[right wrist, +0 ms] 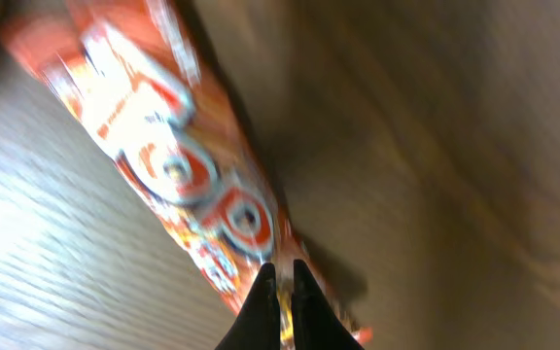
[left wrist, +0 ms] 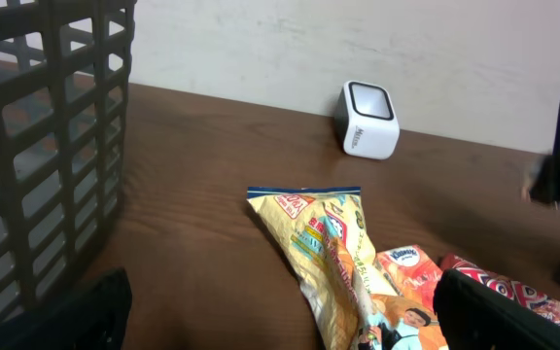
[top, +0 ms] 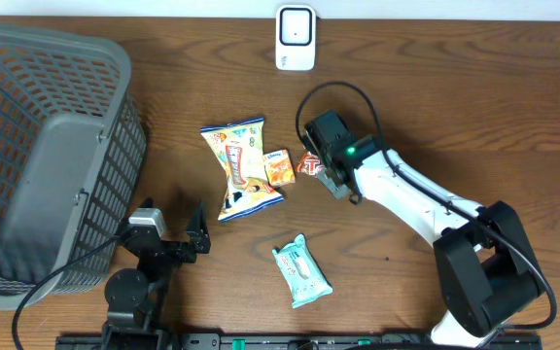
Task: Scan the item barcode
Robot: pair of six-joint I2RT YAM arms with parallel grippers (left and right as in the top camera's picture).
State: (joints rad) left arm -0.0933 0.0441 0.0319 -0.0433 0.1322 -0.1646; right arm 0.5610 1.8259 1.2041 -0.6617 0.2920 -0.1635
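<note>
red packet [top: 307,162] pinched at mid-table, white scanner [top: 296,37] at the far edge
grey basket [top: 56,146] far left; left gripper [top: 173,229] beside it, jaws wide and empty; then yellow snack bag [top: 241,170], small orange pack [top: 279,167], and right gripper [right wrist: 281,287] clamped on the red packet's edge.

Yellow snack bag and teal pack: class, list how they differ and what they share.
The yellow snack bag is larger than the teal pack. The yellow snack bag lies right beside a small orange pack; the teal pack lies alone. Both lie flat on the table.
</note>
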